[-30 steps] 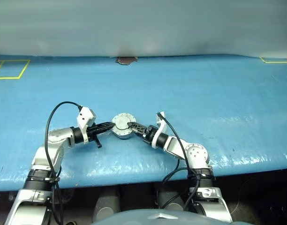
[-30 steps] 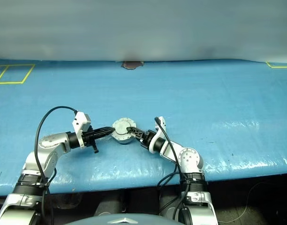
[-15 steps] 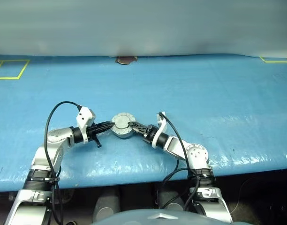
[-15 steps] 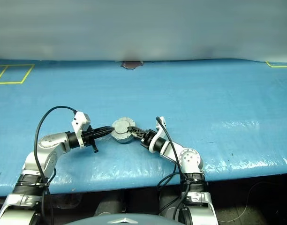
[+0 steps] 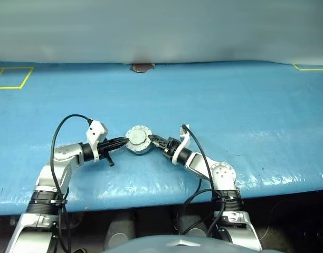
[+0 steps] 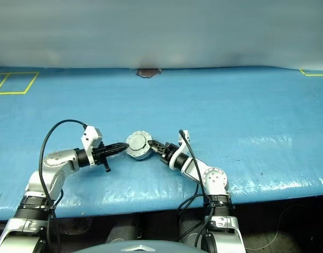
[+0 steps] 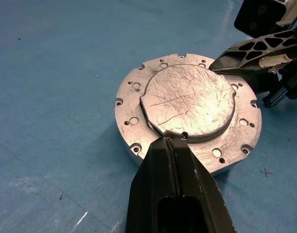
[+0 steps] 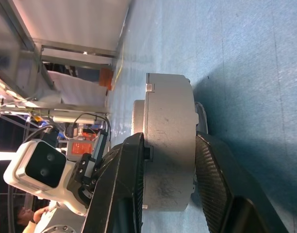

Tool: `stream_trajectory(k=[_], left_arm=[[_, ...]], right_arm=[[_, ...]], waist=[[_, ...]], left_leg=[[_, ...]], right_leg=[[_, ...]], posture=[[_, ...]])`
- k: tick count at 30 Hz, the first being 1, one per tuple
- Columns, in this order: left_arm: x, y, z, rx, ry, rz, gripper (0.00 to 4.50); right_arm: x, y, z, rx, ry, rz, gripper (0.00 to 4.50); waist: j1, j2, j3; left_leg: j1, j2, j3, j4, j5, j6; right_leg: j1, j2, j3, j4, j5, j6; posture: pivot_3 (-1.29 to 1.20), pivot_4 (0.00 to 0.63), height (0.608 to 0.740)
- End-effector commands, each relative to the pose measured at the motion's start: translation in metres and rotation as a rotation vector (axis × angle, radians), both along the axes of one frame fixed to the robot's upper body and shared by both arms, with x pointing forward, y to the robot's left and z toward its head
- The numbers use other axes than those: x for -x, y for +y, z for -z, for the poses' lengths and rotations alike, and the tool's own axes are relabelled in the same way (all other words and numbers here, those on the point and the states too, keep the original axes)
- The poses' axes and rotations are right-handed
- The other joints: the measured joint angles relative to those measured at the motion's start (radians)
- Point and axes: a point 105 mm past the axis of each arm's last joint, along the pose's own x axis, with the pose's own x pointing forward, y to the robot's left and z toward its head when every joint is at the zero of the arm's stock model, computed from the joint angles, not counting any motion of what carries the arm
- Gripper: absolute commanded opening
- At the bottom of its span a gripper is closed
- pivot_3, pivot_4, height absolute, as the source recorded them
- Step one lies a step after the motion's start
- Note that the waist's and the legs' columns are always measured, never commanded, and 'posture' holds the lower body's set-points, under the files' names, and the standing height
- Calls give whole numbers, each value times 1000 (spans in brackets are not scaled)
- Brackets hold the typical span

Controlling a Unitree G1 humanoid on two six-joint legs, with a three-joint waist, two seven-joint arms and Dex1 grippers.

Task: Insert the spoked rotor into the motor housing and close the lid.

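Note:
A round grey motor housing (image 5: 138,141) lies on the blue table in front of me. Its plain, scratched light-grey lid (image 7: 189,99) sits on top, inside the rim (image 7: 131,119) with its bolt holes. The spoked rotor is hidden. My left gripper (image 7: 170,138) is shut, its tips touching the lid's edge from the left. My right gripper (image 5: 152,139) comes in from the right. It clamps the housing (image 8: 168,121) by its thickness, with one finger (image 7: 255,53) over the top rim and the other under the bottom.
Yellow tape marks a square (image 5: 11,77) at the far left and a corner (image 5: 312,67) at the far right. A brown patch (image 5: 142,67) sits at the table's far edge below a grey wall. The front edge (image 5: 151,196) runs just below my arms.
My right gripper has rolled a little and closed its fingers onto the housing's rim. The left arm has stayed still.

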Motion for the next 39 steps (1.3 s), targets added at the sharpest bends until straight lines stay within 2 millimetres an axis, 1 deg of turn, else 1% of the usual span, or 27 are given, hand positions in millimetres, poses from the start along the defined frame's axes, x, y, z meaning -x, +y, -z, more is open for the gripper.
stream_trajectory(k=[1,4,8,10,12,13,16,17,19,20,22,25,28,30,31,32,33,36,39], left_arm=[[3,-5,7,-8,22,10,0],[0,-4,1,37,11,-15,0],[-16,2,-32,317,-1,-148,0],[-18,7,-42,394,16,-180,0],[-19,13,-50,467,37,-208,0],[-20,18,-52,507,51,-236,0],[-24,28,-48,560,115,-322,0],[-24,29,-47,568,128,-337,0],[-20,29,-48,660,158,-336,0],[-18,27,-47,700,176,-332,357],[-16,25,-47,765,205,-331,876],[-13,19,-48,894,252,-325,1882],[-7,11,-49,959,296,-284,2872],[-3,9,-51,999,324,-261,3631],[-2,8,-51,1012,333,-251,3872],[1,5,-54,1037,354,-218,4250],[4,1,-58,1060,372,-180,4486],[9,-7,-67,1098,394,-93,4486],[6,-16,-65,1086,431,-85,4486]], right_arm=[[13,31,-4,-81,19,-60,1166],[11,29,-7,-107,20,-40,1166],[1,15,-25,-251,3,48,1166],[-3,11,-32,-281,-10,76,1166],[-5,7,-43,-312,-36,92,1166],[-6,6,-50,-328,-55,101,1166],[-10,1,-64,-353,-91,126,1166],[-11,0,-66,-357,-97,132,1166],[-17,-5,-78,-372,-131,161,1166],[-19,-8,-84,-382,-147,174,1166],[-23,-12,-94,-395,-174,190,1166],[-24,-16,-111,-409,-234,183,1166],[-25,-17,-117,-397,-252,179,1166],[-25,-17,-120,-396,-262,176,1166],[-25,-17,-121,-397,-263,175,1166],[-26,-18,-122,-395,-263,176,1166],[-27,-18,-122,-391,-262,178,1166],[-30,-18,-117,-369,-249,182,1166],[-28,-14,-116,-366,-247,160,1166]], waist=[[0,0,0],[0,0,0],[3,-1,2],[1,-3,4],[-3,-3,4],[-4,-3,4],[-4,-3,6],[-4,-3,6],[-4,-3,6],[-5,-3,6],[-4,-3,7],[-3,-3,8],[-3,-3,8],[-2,-3,8],[-2,-3,8],[-2,-3,8],[-2,-3,8],[-3,-3,8],[-3,-3,8]], left_leg=[[0,0,0,0,0,0],[0,0,0,0,0,0],[-2,0,0,1,0,0],[-6,0,-1,1,0,0],[-13,0,-2,2,0,0],[-15,0,-2,2,0,0],[-16,0,-2,1,0,1],[-16,0,-2,1,0,1],[-16,0,-2,1,0,1],[-16,0,-2,1,0,1],[-16,0,-2,2,0,1],[-16,0,-3,4,0,1],[-16,0,-3,4,0,1],[-16,0,-3,4,0,1],[-16,0,-3,4,0,1],[-16,0,-3,4,0,1],[-16,0,-3,4,0,1],[-16,0,-3,5,0,1],[-16,0,-3,6,0,1]], right_leg=[[0,0,0,0,0,0],[0,0,0,0,0,0],[-1,0,0,0,0,0],[-4,1,-1,0,0,0],[-11,2,-1,2,1,2],[-13,2,-1,2,4,6],[-13,3,-1,1,4,7],[-13,3,-1,1,4,7],[-13,3,-1,1,4,7],[-13,3,-1,1,4,7],[-13,3,-1,1,4,7],[-12,4,-1,2,4,7],[-12,4,-1,2,4,7],[-12,3,-1,1,4,7],[-12,3,-1,2,4,7],[-12,3,-1,2,4,7],[-12,3,-1,2,4,7],[-12,4,-1,2,4,7],[-12,4,-1,2,4,7]], posture=[[0,150,740],[0,150,740],[0,150,740],[0,150,740],[0,150,740],[0,150,740],[0,150,740],[0,150,740],[0,150,740],[0,150,740],[0,150,740],[0,150,740],[0,150,740],[0,150,740],[0,150,740],[0,150,740],[0,150,740],[0,150,740],[0,150,740]])
